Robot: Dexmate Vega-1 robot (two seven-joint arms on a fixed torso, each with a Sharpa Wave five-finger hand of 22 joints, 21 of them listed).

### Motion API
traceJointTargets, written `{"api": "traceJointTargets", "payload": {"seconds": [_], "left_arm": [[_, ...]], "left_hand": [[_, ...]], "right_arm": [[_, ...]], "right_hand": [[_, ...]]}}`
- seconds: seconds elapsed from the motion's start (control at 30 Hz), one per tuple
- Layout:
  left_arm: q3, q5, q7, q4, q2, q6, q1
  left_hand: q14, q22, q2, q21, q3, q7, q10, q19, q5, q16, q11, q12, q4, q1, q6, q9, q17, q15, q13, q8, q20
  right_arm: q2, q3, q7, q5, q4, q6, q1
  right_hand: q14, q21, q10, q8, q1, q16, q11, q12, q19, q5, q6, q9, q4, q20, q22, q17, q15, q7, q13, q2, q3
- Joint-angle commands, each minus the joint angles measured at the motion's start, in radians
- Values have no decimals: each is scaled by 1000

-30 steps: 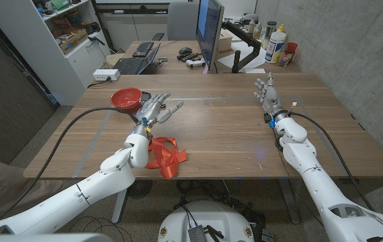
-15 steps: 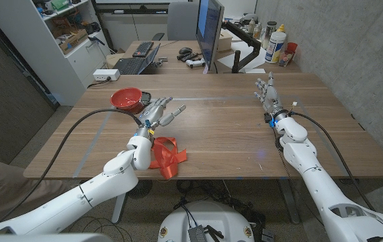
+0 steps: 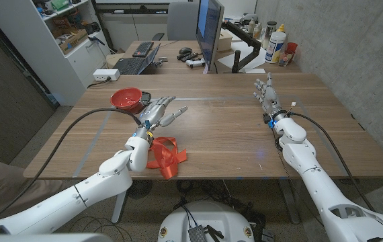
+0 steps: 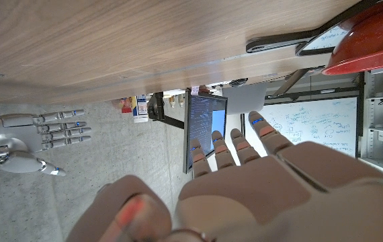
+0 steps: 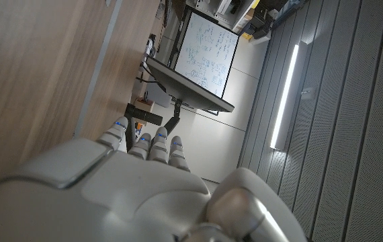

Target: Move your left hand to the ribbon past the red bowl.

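Left hand [image 3: 156, 111] left of centre in the head view, fingers spread apart and stretched toward the upper right, holding nothing. Red ribbon [image 3: 166, 155] crumpled on the table [image 3: 232, 134] just below the hand in the frame, beside the left wrist and forearm, near the table's lower edge. Red bowl [image 3: 126, 99] just upper left of the hand, close to the fingers. Right hand [image 3: 267, 94] in the upper right, fingers extended side by side, empty
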Motion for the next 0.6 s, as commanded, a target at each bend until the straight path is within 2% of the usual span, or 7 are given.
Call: {"api": "traceJointTargets", "payload": {"seconds": [0.03, 0.27, 0.6], "left_arm": [[6, 58, 22, 44, 11, -110, -1], [-4, 70, 28, 42, 6, -141, 17], [-7, 103, 4, 15, 13, -153, 38]], "left_hand": [[14, 2, 5, 9, -11, -1, 9, 25, 14, 8, -17, 6, -2, -1, 3, 4, 2, -112, 3, 1, -10], [21, 2, 6, 9, -14, -1, 12, 32, 23, 8, -25, 5, -2, 1, 10, 5, 2, -118, 3, 5, -15], [25, 2, 6, 8, -16, -1, 12, 34, 29, 7, -19, 4, -2, 2, 13, 5, 2, -117, 3, 6, -17]], "right_arm": [[0, -4, -12, -7, -2, -5, -4], [-1, -7, -15, -9, -4, -11, -5], [0, -9, -17, -11, 3, -10, -3]], "right_hand": [[-10, 0, 2, 8, 4, 3, 0, 2, -7, 4, 1, 2, -5, 6, 2, 4, 0, 1, 3, 29, -1], [-10, 0, 2, 9, 4, 3, 2, 2, -7, 4, 2, 2, -5, 7, 2, 4, 0, 0, 3, 29, -1], [-11, 1, 1, 8, 4, 3, 1, 2, -7, 4, 0, 2, -5, 6, 2, 4, 0, 1, 3, 29, -1]]}}
